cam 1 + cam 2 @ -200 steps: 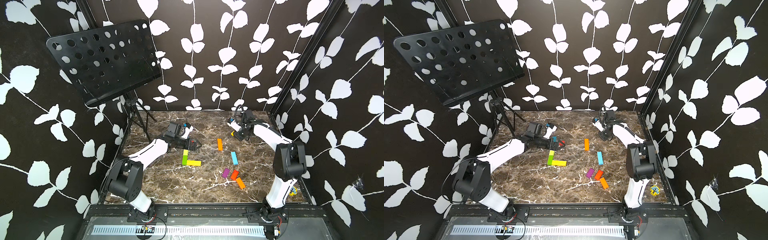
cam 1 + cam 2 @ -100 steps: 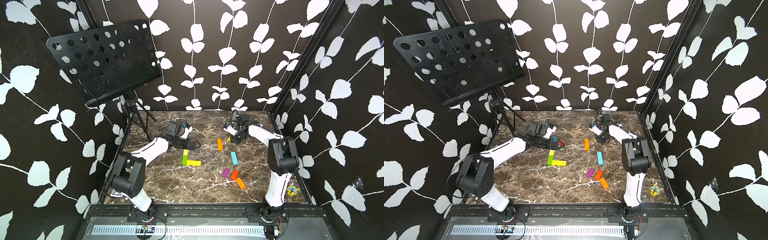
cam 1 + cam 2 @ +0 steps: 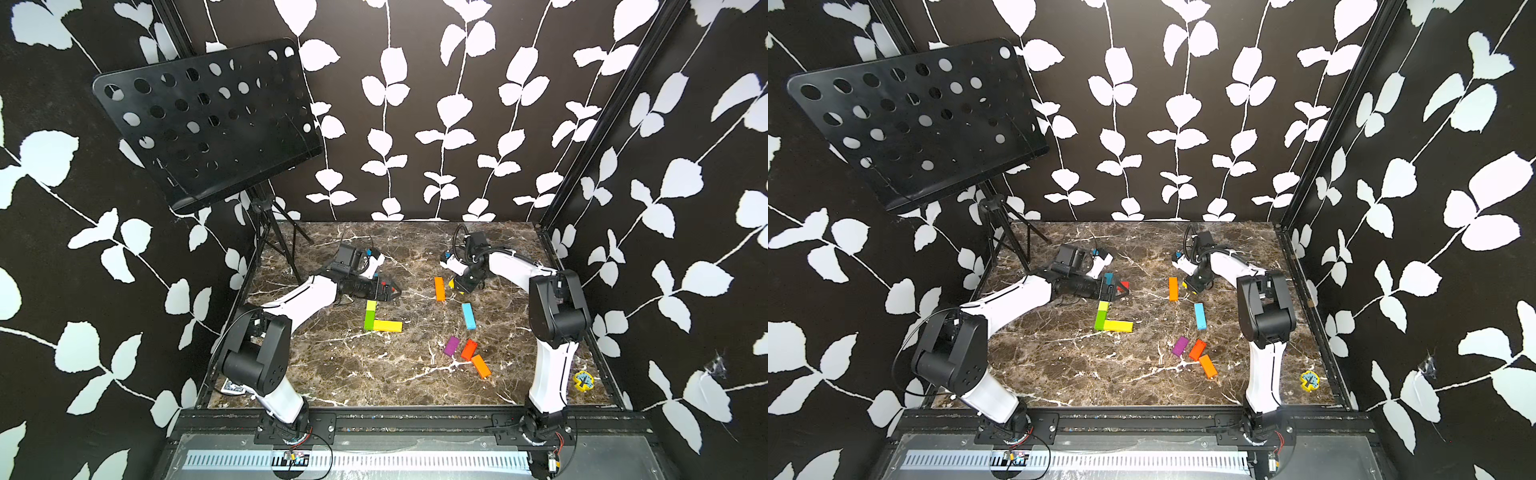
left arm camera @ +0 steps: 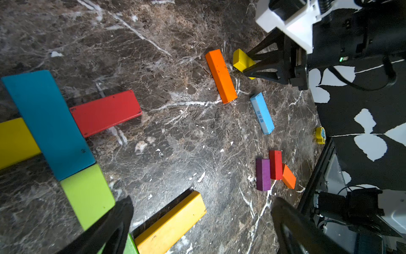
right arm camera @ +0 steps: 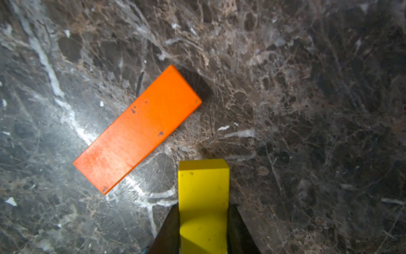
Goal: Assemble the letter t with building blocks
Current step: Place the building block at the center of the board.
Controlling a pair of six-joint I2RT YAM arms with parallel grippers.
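The right claw (image 5: 203, 207) is clenched on a small yellow wooden block (image 5: 203, 184), with one black finger on each side of it. That block is just beside a long orange wooden block (image 5: 138, 129), and the two do not touch. The orange one lies flat on the brown marble table (image 5: 307, 110). I cannot tell if the yellow one touches the table.

The left claw (image 3: 390, 291) is wide open and holds nothing. It hangs low over the top of the letter t (image 4: 66, 143), which lies flat on the left arm's side of the table. The stem is a long blue block (image 4: 47, 123), a light green block and a darker green block, end to end. A flat red block (image 4: 105, 113) sticks out from one side of the blue one, and a second yellow block (image 4: 17, 140) from the other side. A long yellow bar (image 4: 171, 222) makes the foot at the green end.

More blocks lie loose on the right arm's side. A light blue block (image 3: 468, 316) lies alone. Nearer the front, a purple block (image 3: 451, 345) and a short red block (image 3: 468, 349) touch side by side. A short orange block (image 3: 481, 365) touches the red one's end.
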